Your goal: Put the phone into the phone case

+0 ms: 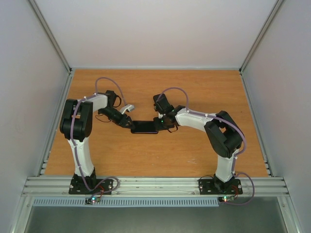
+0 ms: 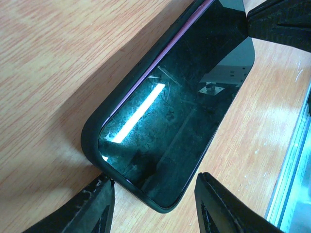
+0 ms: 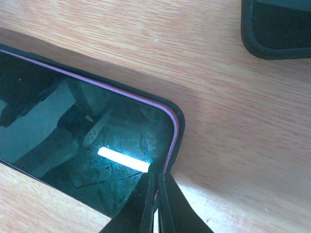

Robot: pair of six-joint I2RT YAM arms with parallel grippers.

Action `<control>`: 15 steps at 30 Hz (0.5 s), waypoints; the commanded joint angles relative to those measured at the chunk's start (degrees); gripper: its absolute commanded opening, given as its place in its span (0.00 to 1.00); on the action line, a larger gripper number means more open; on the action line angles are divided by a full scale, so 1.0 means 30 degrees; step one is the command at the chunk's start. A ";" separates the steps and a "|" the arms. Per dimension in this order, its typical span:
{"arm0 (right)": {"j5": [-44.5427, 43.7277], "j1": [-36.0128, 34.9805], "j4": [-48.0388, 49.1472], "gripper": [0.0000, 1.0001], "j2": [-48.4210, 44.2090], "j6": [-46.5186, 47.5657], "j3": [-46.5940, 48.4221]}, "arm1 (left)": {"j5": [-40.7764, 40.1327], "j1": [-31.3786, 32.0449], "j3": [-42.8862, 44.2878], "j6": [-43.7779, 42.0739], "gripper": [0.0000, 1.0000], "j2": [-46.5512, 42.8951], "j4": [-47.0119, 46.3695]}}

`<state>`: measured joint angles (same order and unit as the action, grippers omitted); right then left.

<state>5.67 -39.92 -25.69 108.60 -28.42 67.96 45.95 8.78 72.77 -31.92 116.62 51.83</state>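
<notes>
My right gripper (image 3: 154,206) is pressed shut at the end of the phone (image 3: 82,145), whose pink edge sits inside the black case (image 3: 178,121) on the table (image 3: 233,121).

My counter (image 1: 146,160) is warm orange-brown wood with fine pale grain lines. The phone (image 2: 184,121) has a glossy black screen, showing a bright white bar of reflected light with a teal tint around it. A thin pink-purple line runs along the phone's edge. The phone case (image 2: 92,141) around it is matte black. My 2 arms are white and black, with lilac cables. My left tool (image 2: 155,204) and right tool (image 3: 156,208) have black fingers. The walls are pale grey.
</notes>
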 commanded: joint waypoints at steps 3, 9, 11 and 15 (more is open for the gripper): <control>0.0512 -0.1515 0.1678 0.04 0.3221 0.0483 -0.0953 | 0.0113 0.0547 0.0233 -0.0316 0.47 0.0781 -0.0023; 0.0795 -0.1544 0.1910 0.04 0.3992 0.0499 -0.0887 | 0.0066 0.0532 0.0234 -0.0302 0.47 0.0792 -0.0022; 0.0805 -0.1532 0.1928 0.04 0.4159 0.0481 -0.0859 | 0.0077 0.0532 0.0220 -0.0316 0.47 0.0767 -0.0020; 0.0725 -0.1546 0.1923 0.04 0.4187 0.0484 -0.0829 | 0.0139 0.0539 0.0218 -0.0314 0.47 0.0768 -0.0015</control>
<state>3.25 -40.91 -26.04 110.26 -28.21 68.84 45.89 8.93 73.03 -31.94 116.75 52.07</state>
